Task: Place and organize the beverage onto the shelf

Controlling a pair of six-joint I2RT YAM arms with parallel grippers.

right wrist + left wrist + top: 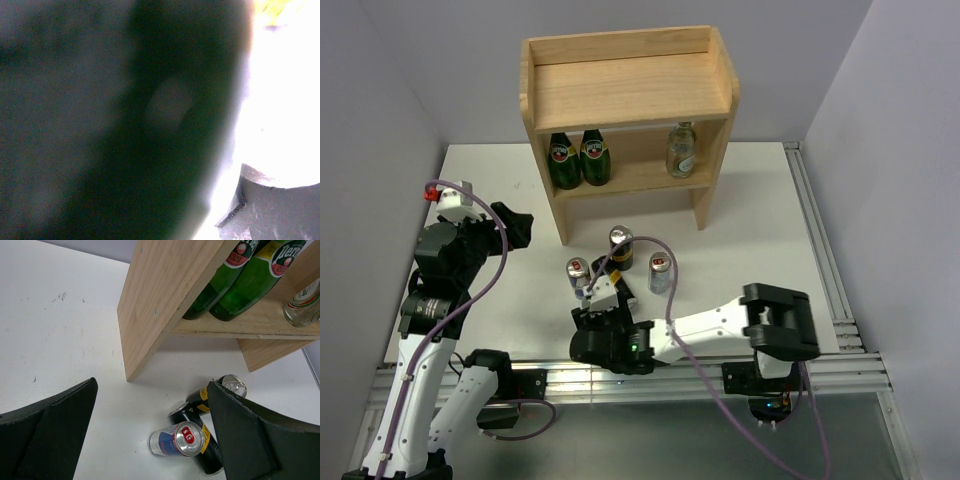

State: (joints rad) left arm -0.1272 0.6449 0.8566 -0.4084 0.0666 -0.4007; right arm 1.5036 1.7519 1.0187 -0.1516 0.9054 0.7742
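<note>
Top external: the shelf [630, 80] stands at the far side of the table [760, 220]. Two green bottles [578, 160] and one clear bottle [681, 150] are on its lower board. Three slim cans [621, 243] stand upright and a fourth is tipped over on the table in front. Your right gripper [595, 290] is right beside the left can [578, 272]. You cannot tell its grip, because the wrist view is a dark blur. Your left gripper [152, 385] is spread wide and holds nothing.

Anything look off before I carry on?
A black can is tipped over by the right gripper; the other three cans stand upright on the table, the bottles upright on the shelf's lower board. Another oddity: the right wrist view is nearly all dark blur, something right against the lens.
</note>
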